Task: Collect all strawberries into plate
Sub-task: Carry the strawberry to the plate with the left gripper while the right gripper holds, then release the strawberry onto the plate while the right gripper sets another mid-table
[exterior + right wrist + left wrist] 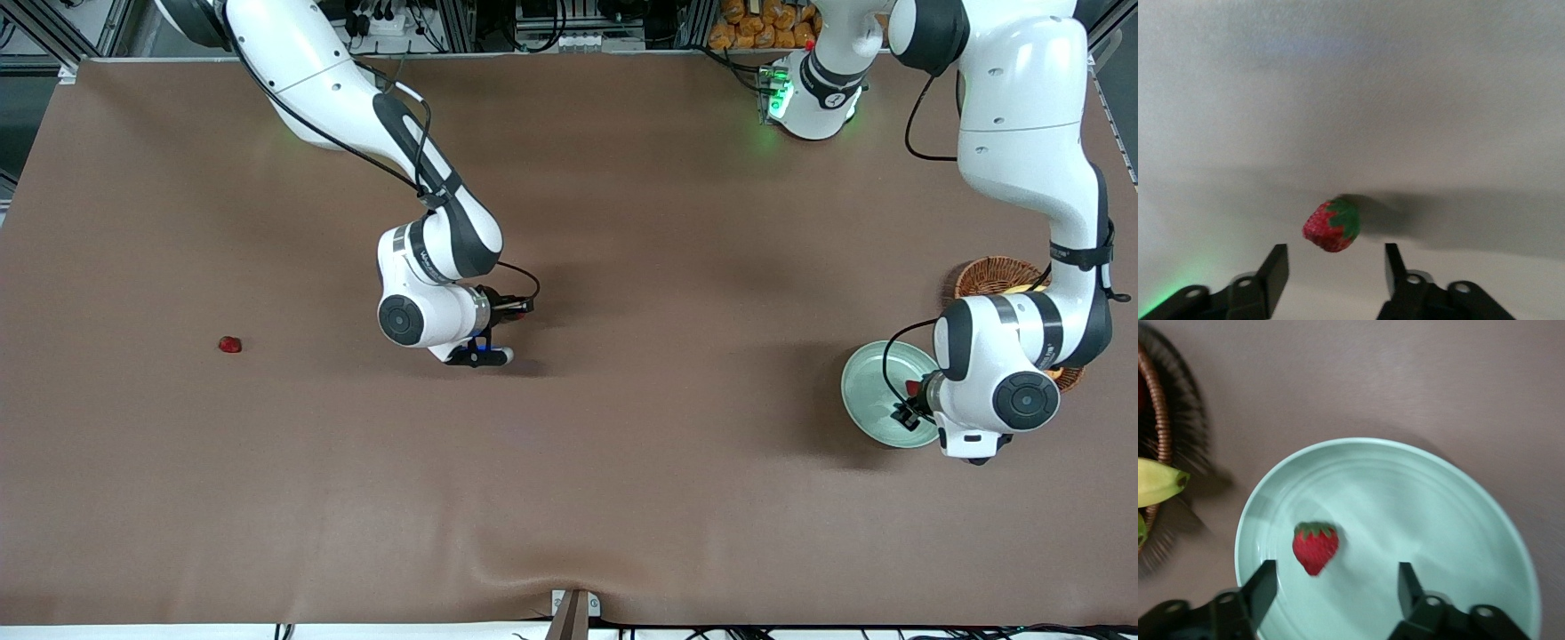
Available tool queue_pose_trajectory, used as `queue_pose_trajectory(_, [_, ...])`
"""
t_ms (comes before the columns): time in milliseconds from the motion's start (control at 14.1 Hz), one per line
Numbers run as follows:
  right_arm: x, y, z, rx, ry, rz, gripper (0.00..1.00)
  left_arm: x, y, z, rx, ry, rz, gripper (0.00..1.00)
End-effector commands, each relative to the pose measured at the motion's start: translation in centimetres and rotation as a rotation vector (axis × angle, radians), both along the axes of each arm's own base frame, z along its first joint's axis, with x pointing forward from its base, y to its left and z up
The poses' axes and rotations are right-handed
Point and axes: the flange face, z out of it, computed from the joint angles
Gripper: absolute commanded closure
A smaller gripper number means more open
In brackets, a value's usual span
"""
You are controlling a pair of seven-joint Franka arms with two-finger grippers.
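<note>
The pale mint-green plate [867, 382] lies at the left arm's end of the table. My left gripper [905, 411] hangs open and empty just over it. In the left wrist view one strawberry [1315, 547] lies in the plate [1418, 513], just ahead of the open gripper [1337, 580]; it shows as a red spot in the front view [913, 387]. My right gripper [520, 308] is low over the middle of the table, open. In the right wrist view a second strawberry [1333, 225] lies on the cloth just ahead of the gripper [1335, 260], untouched. A third strawberry [230, 344] lies alone toward the right arm's end.
A brown wicker basket [996, 276] stands beside the plate, farther from the front camera, partly hidden by the left arm. In the left wrist view its rim [1161, 420] and a banana [1158, 482] show. Brown cloth covers the table.
</note>
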Motion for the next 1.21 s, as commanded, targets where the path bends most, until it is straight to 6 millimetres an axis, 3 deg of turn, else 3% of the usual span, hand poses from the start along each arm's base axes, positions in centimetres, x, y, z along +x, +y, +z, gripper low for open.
queue_pose_trajectory(0, [1.5, -1.4, 1.6, 0.011, -0.023, -0.024, 0.00, -0.6, -4.9, 5.3, -0.033, -0.015, -0.106, 0.00])
queue_pose_trajectory(142, [3.2, -3.7, 3.7, 0.000, -0.072, -0.015, 0.00, -1.3, -11.9, 7.0, -0.054, -0.027, -0.173, 0.00])
queue_pose_trajectory(284, [5.4, -7.3, 7.0, -0.029, -0.141, -0.009, 0.00, -2.5, -18.3, 7.6, -0.051, -0.017, -0.237, 0.00])
queue_pose_trajectory(426, [6.9, -12.4, 9.4, -0.070, -0.133, -0.021, 0.00, -4.2, -24.9, 8.3, -0.067, -0.031, -0.284, 0.00])
queue_pose_trajectory(497, [7.6, -16.0, 10.0, -0.094, -0.112, -0.040, 0.00, -5.4, -28.8, 8.6, -0.074, -0.044, -0.294, 0.00])
queue_pose_trajectory(710, [8.7, -25.9, 10.4, -0.105, -0.057, -0.073, 0.00, -9.4, -38.9, 8.9, -0.112, -0.066, -0.290, 0.00])
queue_pose_trajectory(851, [9.0, -32.7, 10.1, -0.103, -0.049, -0.113, 0.00, -13.2, -45.3, 8.9, -0.133, -0.072, -0.334, 0.00])
queue_pose_trajectory(993, [8.9, -38.4, 9.3, -0.170, -0.057, -0.097, 0.00, -15.6, -49.9, 9.8, -0.162, -0.103, -0.402, 0.00])
queue_pose_trajectory(1135, [8.6, -41.9, 8.5, -0.260, -0.049, -0.066, 0.00, -17.3, -53.8, 9.7, -0.219, -0.163, -0.455, 0.00])
